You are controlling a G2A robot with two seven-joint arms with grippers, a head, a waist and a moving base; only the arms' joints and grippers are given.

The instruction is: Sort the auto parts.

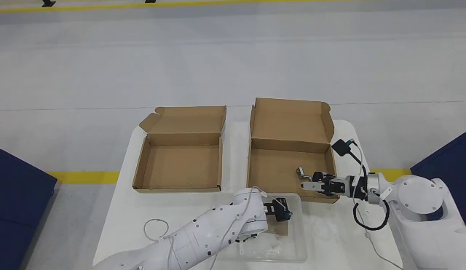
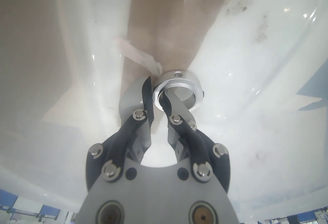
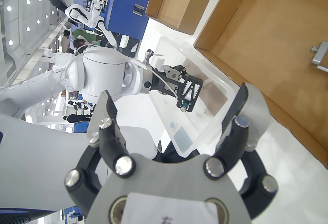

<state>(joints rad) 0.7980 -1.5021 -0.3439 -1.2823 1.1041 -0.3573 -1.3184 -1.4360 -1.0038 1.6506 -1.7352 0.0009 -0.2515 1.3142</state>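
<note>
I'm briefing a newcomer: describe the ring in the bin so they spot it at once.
Nearer the robot than the right cardboard box stands a clear bin. In it, the left gripper's jaws pinch a ring's wall. Unlike the pale scrap beside it, the ring is shiny metal with a side hole.

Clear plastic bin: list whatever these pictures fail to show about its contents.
Top view: the left pincer covers the silver metal ring it grips.
Top view: pale bits inside the clear plastic bin are too small to identify.
Left wrist view: the whitish translucent strip beside the ring is too blurred to identify.
</note>
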